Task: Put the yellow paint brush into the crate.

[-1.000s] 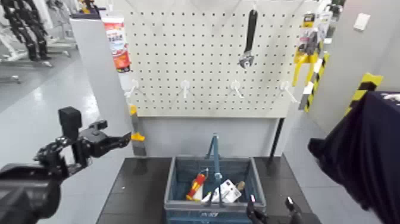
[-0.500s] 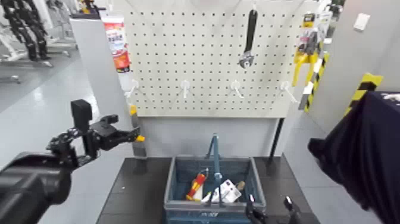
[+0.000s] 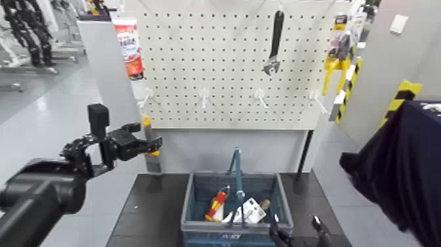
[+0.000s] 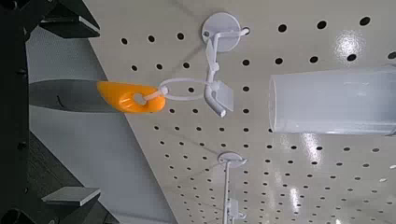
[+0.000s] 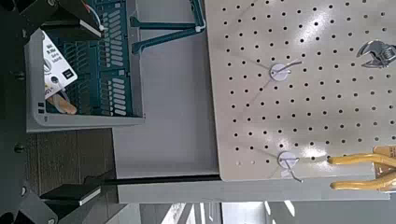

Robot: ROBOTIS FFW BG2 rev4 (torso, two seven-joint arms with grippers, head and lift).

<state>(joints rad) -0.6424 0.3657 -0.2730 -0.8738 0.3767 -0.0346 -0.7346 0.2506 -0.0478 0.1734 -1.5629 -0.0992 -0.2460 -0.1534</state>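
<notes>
The yellow paint brush (image 3: 151, 150) hangs from a white hook (image 4: 207, 82) at the pegboard's lower left, with its orange handle end (image 4: 131, 96) looped on the hook. My left gripper (image 3: 153, 142) is open at the brush's height. In the left wrist view the brush lies between its two spread fingers (image 4: 77, 22), untouched. The blue-grey crate (image 3: 191, 196) sits on the black table below and to the right of the brush. My right gripper (image 3: 296, 230) hangs low in front of the crate's near right corner, open and empty. The crate (image 5: 93, 65) also shows in the right wrist view.
The crate holds a red-and-yellow tool (image 3: 216, 205) and a white box (image 3: 248, 210). A black wrench (image 3: 274, 41) and yellow clamps (image 3: 336, 67) hang on the pegboard. A red-labelled tube (image 3: 130, 47) hangs above the brush. Dark fabric (image 3: 400, 171) fills the right side.
My left arm has swung right and up towards the pegboard, and its open fingers have gone from well left of the brush to level with it. The right gripper has stayed put.
</notes>
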